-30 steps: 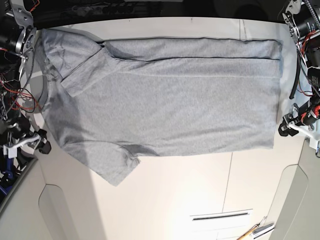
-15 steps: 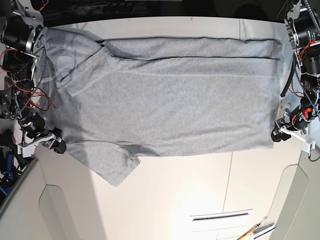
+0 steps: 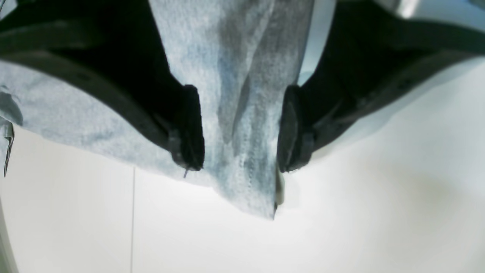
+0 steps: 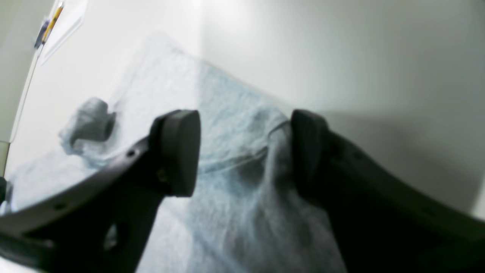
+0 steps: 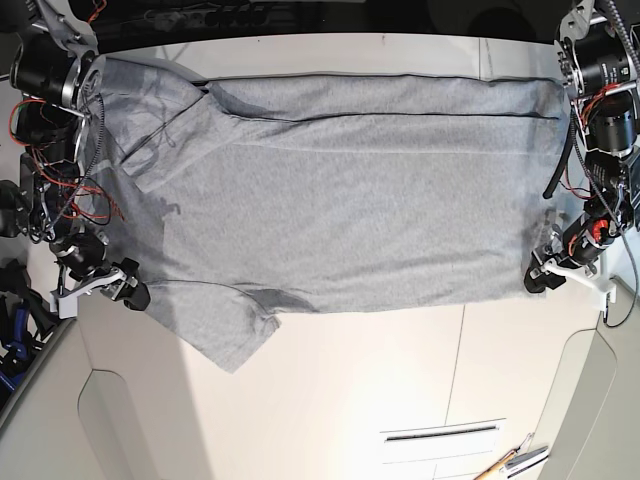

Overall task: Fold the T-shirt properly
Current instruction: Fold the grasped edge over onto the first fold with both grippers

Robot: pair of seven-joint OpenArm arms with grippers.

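The light grey T-shirt [image 5: 340, 190] lies spread flat across the white table [image 5: 400, 380], collar end at the view's left and hem at the right. Its far edge is folded over and one sleeve [image 5: 225, 335] sticks out toward the front. My left gripper [image 5: 540, 275] sits at the front hem corner. In the left wrist view it [image 3: 239, 132] is open, with the shirt's corner [image 3: 246, 182] bunched between the fingers. My right gripper [image 5: 128, 288] is at the shoulder edge beside the sleeve. Seen from the right wrist camera, it [image 4: 244, 151] is open astride a raised ridge of cloth [image 4: 235, 170].
A pencil and a paper slip [image 5: 510, 462] lie at the table's front right, also seen in the right wrist view as a pencil [image 4: 53, 19]. Grey curved panels [image 5: 120, 430] flank the front corners. Arm bodies and wiring stand at both sides of the shirt.
Both grippers have moved inward from beside the table edges onto the shirt, the left onto the hem corner and the right onto the shoulder edge. The shirt has hardly shifted.
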